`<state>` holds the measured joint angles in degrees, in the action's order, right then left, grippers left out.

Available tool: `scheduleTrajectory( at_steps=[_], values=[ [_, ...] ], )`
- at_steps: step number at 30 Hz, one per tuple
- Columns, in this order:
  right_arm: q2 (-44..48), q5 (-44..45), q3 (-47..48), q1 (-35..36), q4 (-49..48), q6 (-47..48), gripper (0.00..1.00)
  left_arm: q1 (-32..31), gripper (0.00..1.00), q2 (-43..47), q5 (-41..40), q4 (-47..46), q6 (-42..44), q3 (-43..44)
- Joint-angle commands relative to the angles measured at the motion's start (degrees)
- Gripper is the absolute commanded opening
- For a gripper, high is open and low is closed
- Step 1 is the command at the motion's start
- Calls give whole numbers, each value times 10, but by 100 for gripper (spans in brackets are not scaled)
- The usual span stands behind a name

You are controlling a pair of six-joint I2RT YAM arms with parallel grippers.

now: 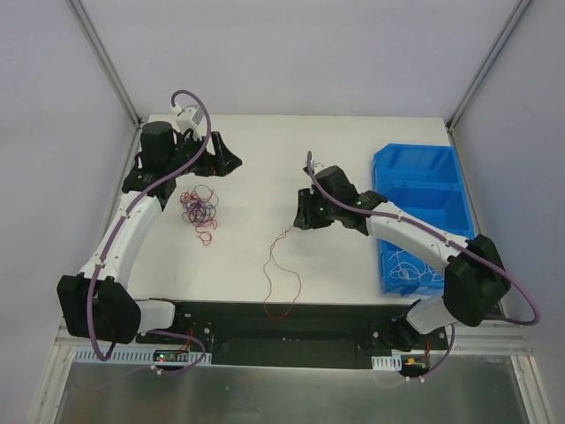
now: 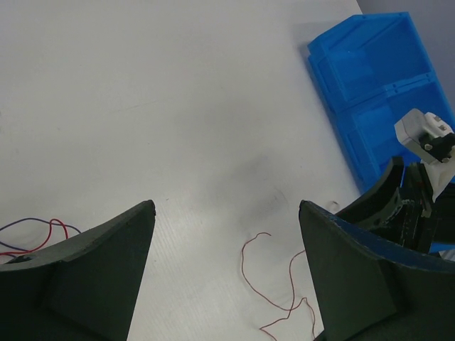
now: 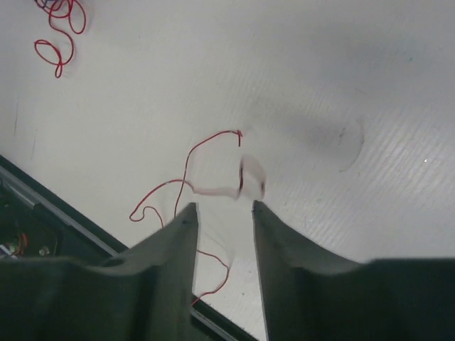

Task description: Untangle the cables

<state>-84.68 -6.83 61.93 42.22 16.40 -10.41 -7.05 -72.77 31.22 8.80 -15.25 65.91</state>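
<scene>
While left gripper (image 2: 226, 204) hangs near cable clump (image 1: 199, 208), fingers spread wide; right gripper (image 3: 223, 206) fingers slightly apart, red cable (image 3: 187, 167) loose just ahead.

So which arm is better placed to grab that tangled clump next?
Left. Its open pincer sits close to the clump, while the right pincer is farther off, by a loose red strand.

Knotted cable clump (image 1: 198, 208); loose red strand (image 1: 268, 258)
</scene>
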Motion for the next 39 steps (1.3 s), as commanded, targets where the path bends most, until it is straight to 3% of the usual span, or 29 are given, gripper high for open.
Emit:
scheduleTrajectory(
  at_steps=[1,3,6,10,13,19,31,36,39],
  values=[
    [2,30,5,8,41,9,51,5,81,11,17,-29,-5,-5],
    [26,58,-1,16,59,31,71,5,82,11,18,-28,-6,-5],
    [64,61,-28,30,61,48,89,5,81,16,18,-31,-5,-6],
    [86,26,-70,63,9,33,97,5,82,19,16,-31,-4,-8],
    [52,14,-85,96,-45,-1,99,4,82,19,16,-34,-5,-11],
    [-64,47,-12,149,-47,-75,93,4,82,4,16,-37,-5,-14],
    [-227,210,147,219,87,-188,98,4,82,-1,16,-36,-6,-14],
    [-275,304,214,238,169,-214,88,5,82,1,11,-37,-5,-15],
    [-290,313,222,241,181,-218,85,8,82,0,15,-37,-7,-14]
  ],
)
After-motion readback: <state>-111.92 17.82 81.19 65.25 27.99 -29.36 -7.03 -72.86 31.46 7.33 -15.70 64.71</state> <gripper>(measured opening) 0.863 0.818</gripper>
